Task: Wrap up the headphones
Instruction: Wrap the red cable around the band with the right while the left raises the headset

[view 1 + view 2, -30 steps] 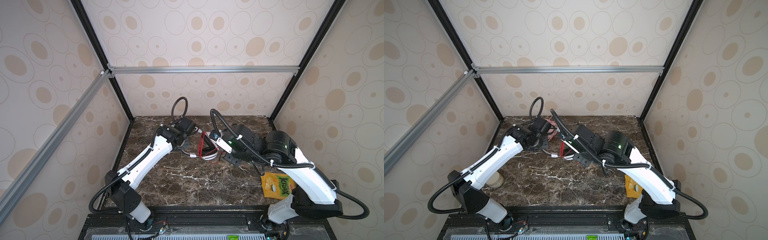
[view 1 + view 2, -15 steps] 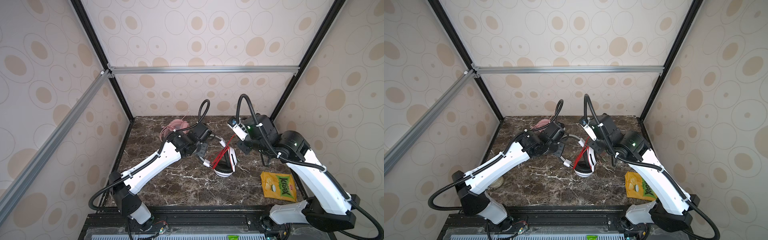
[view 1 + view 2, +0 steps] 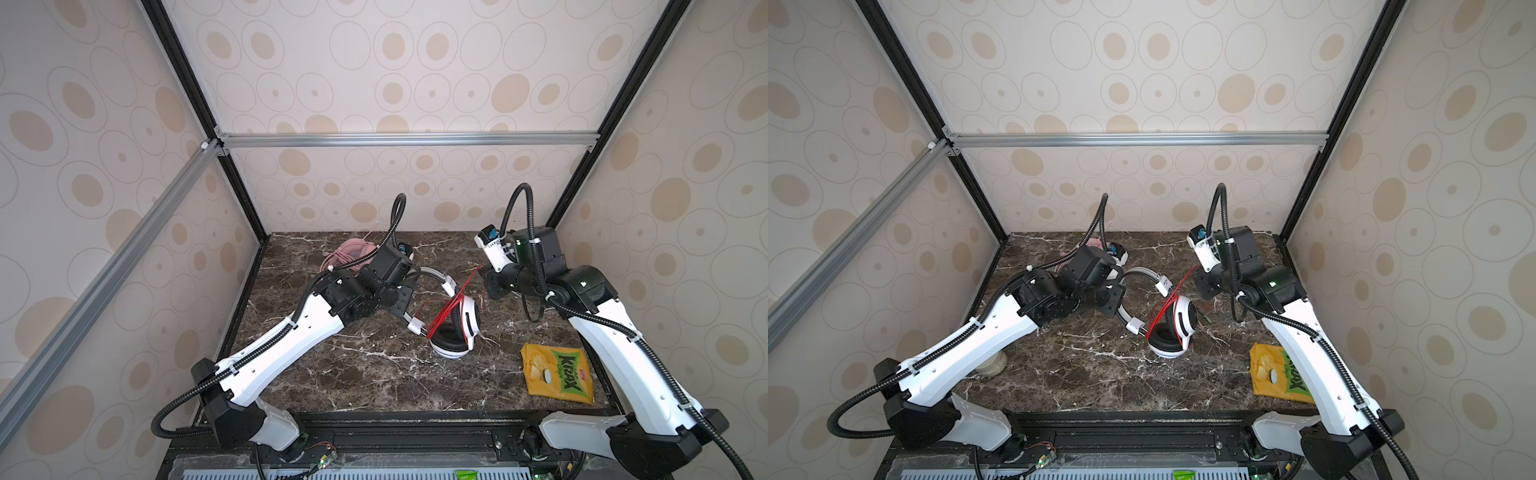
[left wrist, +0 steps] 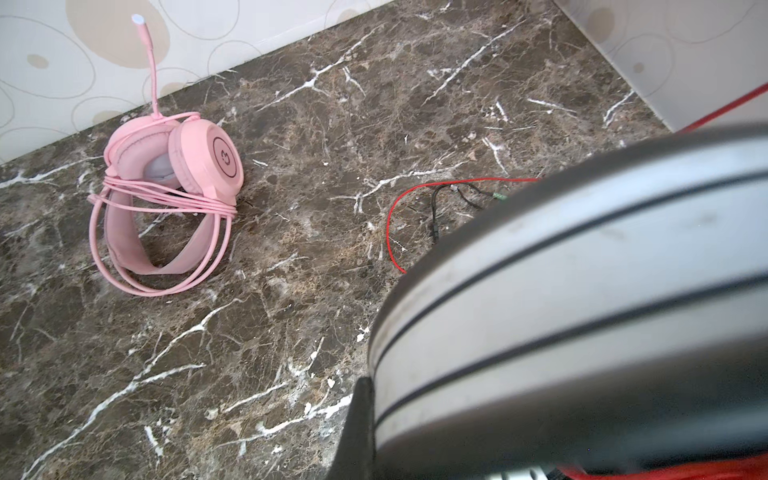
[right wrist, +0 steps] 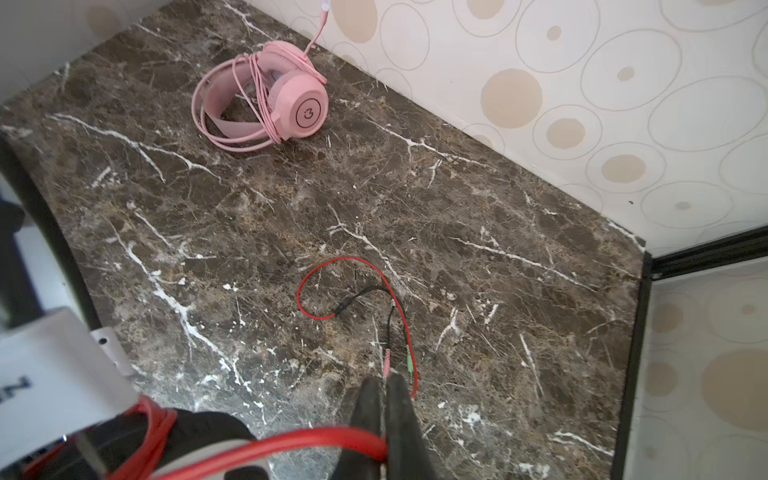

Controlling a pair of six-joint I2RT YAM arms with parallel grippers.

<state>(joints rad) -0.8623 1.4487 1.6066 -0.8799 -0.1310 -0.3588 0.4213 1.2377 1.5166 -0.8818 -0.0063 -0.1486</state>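
Left gripper (image 3: 406, 291) is clamped shut on the silver headband (image 4: 582, 291) of the white-and-black headset (image 3: 459, 332), which is held up above mid-table (image 3: 365, 374) with turns of red cable (image 5: 316, 439) around the earcups. Right gripper (image 5: 384, 380) is pinched tight on that red cable, with the plug end loose on the marble. Pink headset (image 4: 174, 174) lies back left by the wall with its own cable wound round it; yellow snack bag (image 3: 557, 374) front right.

Pink headset (image 4: 208, 162) lay near the worktop's back edge, left of centre – pink cable (image 4: 166, 203) coiled round it, boom mic (image 4: 149, 62) up. White-and-black headset (image 3: 455, 332) was held up above mid-worktop, red cable (image 3: 446, 313) wound over its earcups – tail loose on the worktop.
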